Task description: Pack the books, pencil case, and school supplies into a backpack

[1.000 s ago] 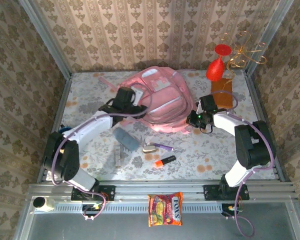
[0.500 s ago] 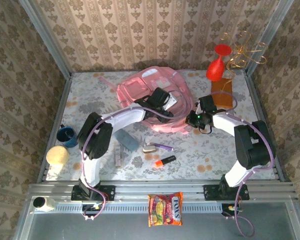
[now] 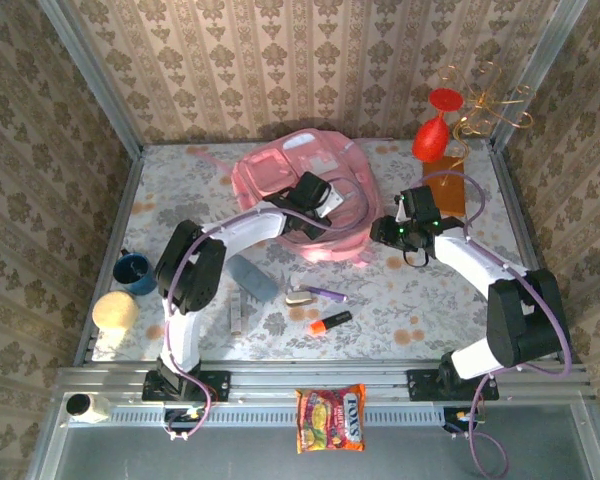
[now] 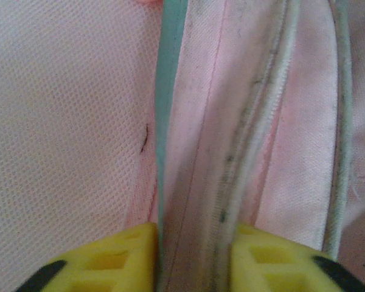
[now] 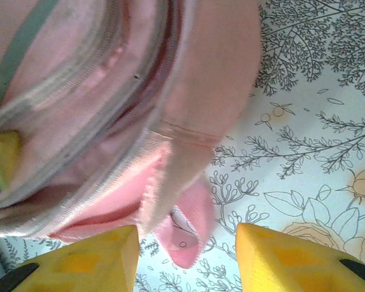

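Several loose things, among them marker (image 3: 330,322) and pencil case (image 3: 252,277), lie toward the table's (image 3: 430,300) near edge. Why?
— I'd say the backpack (image 3: 270,175), by the far edge, isn't opened wide enough. So the left gripper (image 4: 191,243) pinches its zip seam (image 4: 231,152), while the right gripper (image 5: 185,243) gapes around a pink tab (image 5: 194,207), gripping nothing.

Overall light: bright, even light is falling from above; no glare is showing.
Shadows: soft, faint ones are lying on the table (image 3: 430,300) beneath both arms.
Left wrist view: the backpack (image 4: 79,121) seam between the left pincer (image 4: 193,234) fingers is blurring slightly; the mesh to the left is reading crisply.
Right wrist view: pink fabric above the right pincer (image 5: 185,230) is smearing out of focus; the floral print to the right is looking sharp.
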